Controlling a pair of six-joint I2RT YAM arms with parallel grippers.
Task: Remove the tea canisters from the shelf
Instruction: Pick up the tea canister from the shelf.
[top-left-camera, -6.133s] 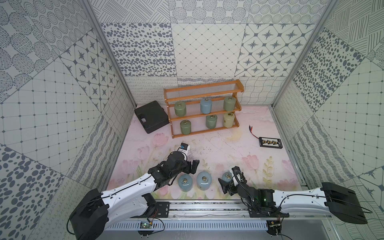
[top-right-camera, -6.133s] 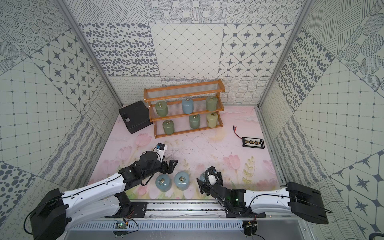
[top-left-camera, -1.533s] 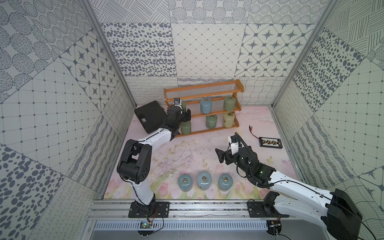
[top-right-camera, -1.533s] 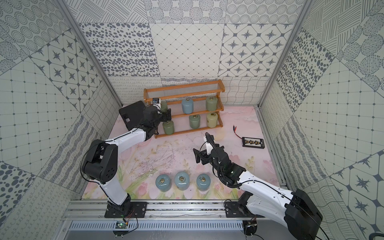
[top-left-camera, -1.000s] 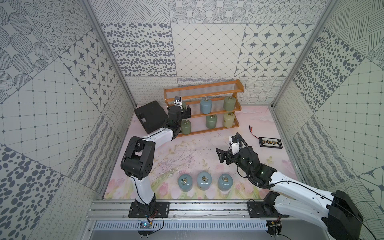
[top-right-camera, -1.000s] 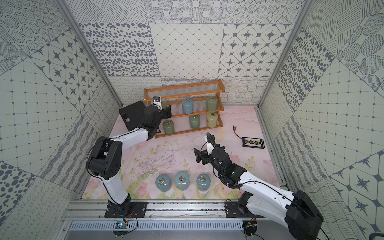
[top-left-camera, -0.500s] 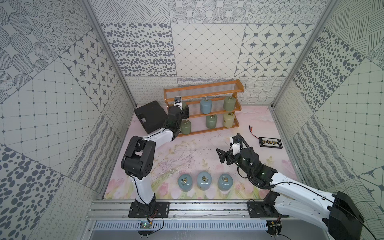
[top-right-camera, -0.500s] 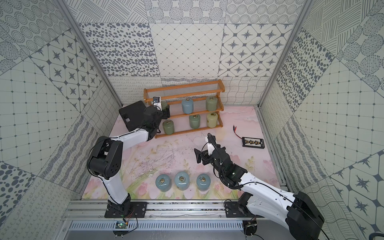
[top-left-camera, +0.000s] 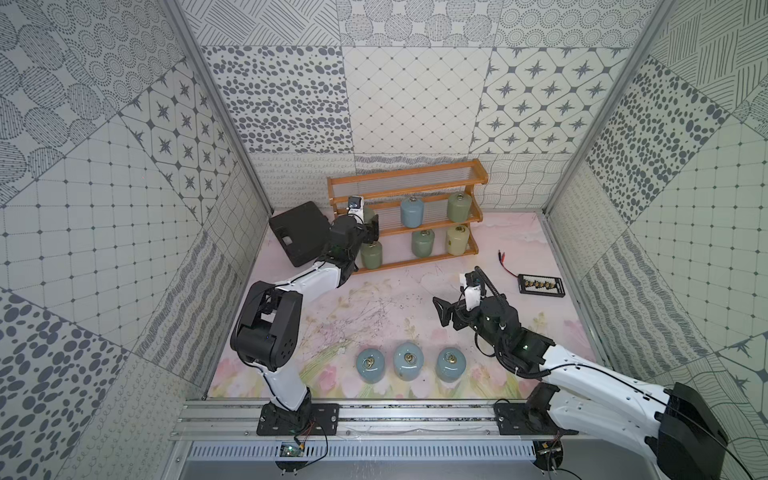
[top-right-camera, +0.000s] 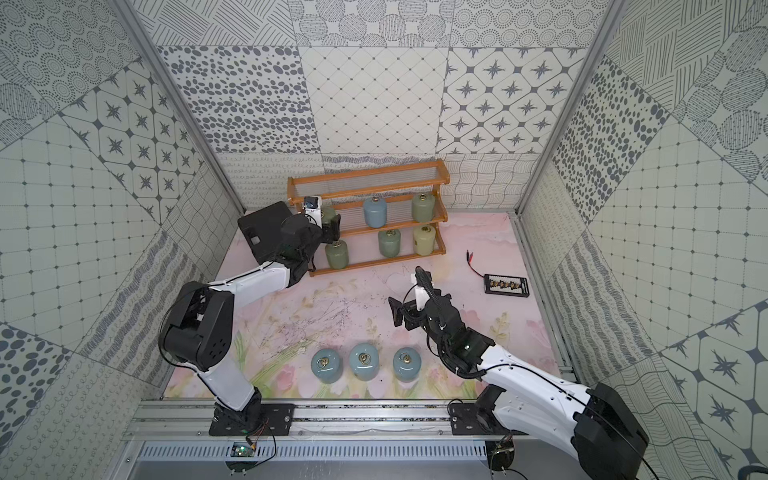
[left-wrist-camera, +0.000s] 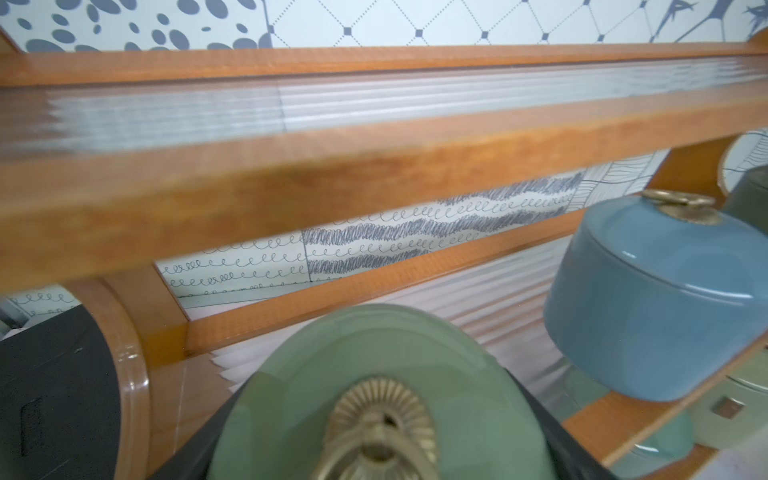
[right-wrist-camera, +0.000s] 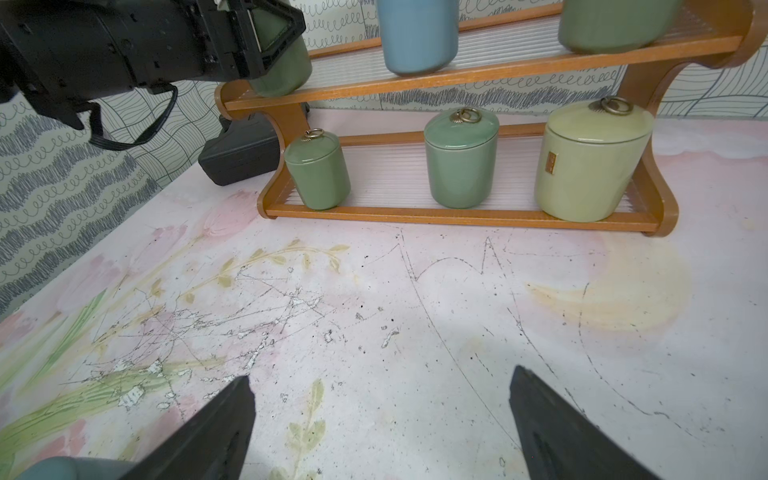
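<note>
The left gripper (top-left-camera: 370, 224) has its black fingers squeezed on a shiny round green canister (left-wrist-camera: 374, 353). The canister is at the left end of the wooden shelf's (right-wrist-camera: 457, 216) middle wire step, close under the top rail (left-wrist-camera: 291, 178). The right gripper (right-wrist-camera: 380, 415) hangs with fingers wide apart over the bare, scratched mat (right-wrist-camera: 374, 291). Three blue canisters (top-left-camera: 408, 361) stand near the front edge.

I have my left arm (top-left-camera: 309, 281) stretched far forward, the left gripper (top-left-camera: 370, 223) held level and clamped on a green canister (left-wrist-camera: 374, 357), one finger on either side. My right arm (top-left-camera: 590, 376) sits low and extended, with the right gripper (right-wrist-camera: 380, 415) hanging in the air, jaws spread wide, empty.
</note>
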